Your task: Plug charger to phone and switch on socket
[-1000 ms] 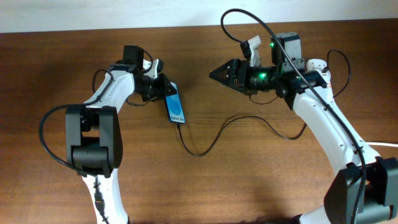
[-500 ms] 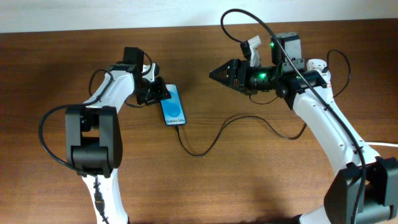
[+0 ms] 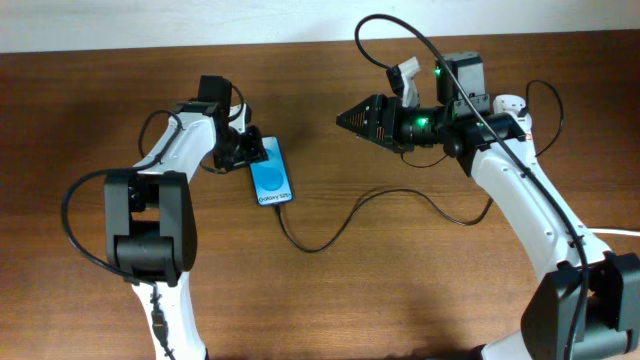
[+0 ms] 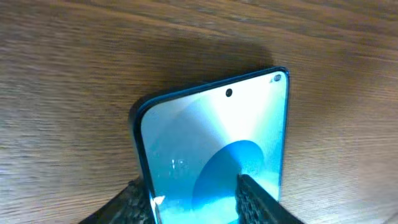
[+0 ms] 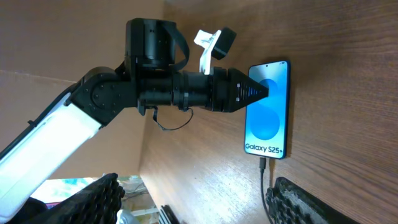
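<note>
The phone (image 3: 271,173) lies on the brown table with its blue screen up; it also shows in the left wrist view (image 4: 211,143) and the right wrist view (image 5: 268,112). My left gripper (image 3: 245,151) is opening at the phone's top end, letting it go. The charger, a thin black cable (image 3: 318,247), curves across the table, and its plug tip (image 5: 263,165) sits in the phone's bottom edge. My right gripper (image 3: 345,118) hangs above the table to the right of the phone, open and empty (image 5: 196,193). The socket is partly in view behind my right arm.
A thick white cord (image 3: 622,232) shows at the right edge of the table. A looping black robot cable (image 3: 400,25) arcs above the right arm. The table's far edge meets a pale wall (image 3: 100,25).
The left gripper has turned the phone from tilted on its edge to nearly flat, screen up, and moved it slightly left. The right arm has not moved.
</note>
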Available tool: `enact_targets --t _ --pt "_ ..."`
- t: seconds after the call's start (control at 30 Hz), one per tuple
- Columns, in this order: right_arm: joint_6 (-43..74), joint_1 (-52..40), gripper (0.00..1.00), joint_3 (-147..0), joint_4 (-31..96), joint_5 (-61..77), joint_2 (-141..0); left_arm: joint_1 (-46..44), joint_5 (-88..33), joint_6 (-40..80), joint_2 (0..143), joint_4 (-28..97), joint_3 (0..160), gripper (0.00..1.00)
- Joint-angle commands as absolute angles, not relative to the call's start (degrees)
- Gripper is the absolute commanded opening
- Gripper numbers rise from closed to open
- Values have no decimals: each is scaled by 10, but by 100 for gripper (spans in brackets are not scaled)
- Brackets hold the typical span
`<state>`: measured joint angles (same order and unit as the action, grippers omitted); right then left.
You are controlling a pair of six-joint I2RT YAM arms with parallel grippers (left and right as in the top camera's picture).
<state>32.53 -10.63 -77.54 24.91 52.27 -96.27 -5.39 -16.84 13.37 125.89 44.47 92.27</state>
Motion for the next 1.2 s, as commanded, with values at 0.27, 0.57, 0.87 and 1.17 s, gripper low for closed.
enact_targets --t 0.27,0.57,0.87,1.17 --pt "294 -105 80 -779 250 518 -959 -52 -128 119 1257 460 937 51" --pt "175 -105 80 -846 399 406 -950 -52 -128 90 1257 638 1165 50" --pt "102 -104 86 -1006 592 230 -936 -52 -132 69 1257 757 1357 51" --pt "92 26 87 -1145 730 137 -925 -52 -194 1 1257 794 1456 79"
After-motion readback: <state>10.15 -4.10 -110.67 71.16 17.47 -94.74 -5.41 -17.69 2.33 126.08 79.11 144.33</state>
